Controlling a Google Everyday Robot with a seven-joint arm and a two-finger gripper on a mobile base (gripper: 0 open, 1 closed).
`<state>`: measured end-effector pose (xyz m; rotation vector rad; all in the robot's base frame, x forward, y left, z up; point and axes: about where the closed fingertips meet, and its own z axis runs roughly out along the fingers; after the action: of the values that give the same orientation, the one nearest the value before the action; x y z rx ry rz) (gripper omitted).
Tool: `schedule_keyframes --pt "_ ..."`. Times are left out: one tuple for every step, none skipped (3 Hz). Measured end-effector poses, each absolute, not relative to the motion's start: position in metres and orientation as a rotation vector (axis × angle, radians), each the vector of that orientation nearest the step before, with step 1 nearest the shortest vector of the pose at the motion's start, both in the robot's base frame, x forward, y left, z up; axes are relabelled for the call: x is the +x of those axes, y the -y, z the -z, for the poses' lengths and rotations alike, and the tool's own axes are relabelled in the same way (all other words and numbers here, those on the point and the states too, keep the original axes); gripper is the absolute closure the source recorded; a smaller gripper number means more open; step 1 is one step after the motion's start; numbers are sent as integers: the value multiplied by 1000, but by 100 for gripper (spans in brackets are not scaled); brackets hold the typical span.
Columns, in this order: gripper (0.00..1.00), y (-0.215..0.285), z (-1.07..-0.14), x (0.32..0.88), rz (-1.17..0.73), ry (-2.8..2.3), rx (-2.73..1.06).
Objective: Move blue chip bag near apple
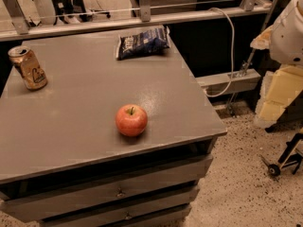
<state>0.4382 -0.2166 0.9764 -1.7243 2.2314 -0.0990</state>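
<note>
Presently, the task stands at its opening step: nothing is grasped and the approach has not yet begun.

At the far left of the grey table (71, 122) a gold drink can (27, 67) stands upright. It carries a dark emblem, and no wording on it can be read. It is no part of the job.

Toward the front, near the middle, the apple (131, 119) sits stem up, alone on bare surface.

Slightly right of it and well apart, at the back edge, the blue chip bag (142, 42) lies flat. Its white lettering is visible but not legible.

At the upper right border, off the table and above the speckled floor, the gripper (286, 160) is partly cut by the frame. It is open. It holds nothing that can be seen.

Judgement: the next move calls for a long reach across to the back edge, a pinch on crinkly foil that may slip or crumple, then a carry forward to set the bag beside the apple without knocking the fruit into a roll.
</note>
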Motion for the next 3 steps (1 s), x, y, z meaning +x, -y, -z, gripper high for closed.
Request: schedule_keyframes --pt "0 216 -977 439 102 -2225 -1721" --pt "0 215 -966 470 93 -2165 -1722" --pt "0 209 -947 560 83 -1996 -1698"
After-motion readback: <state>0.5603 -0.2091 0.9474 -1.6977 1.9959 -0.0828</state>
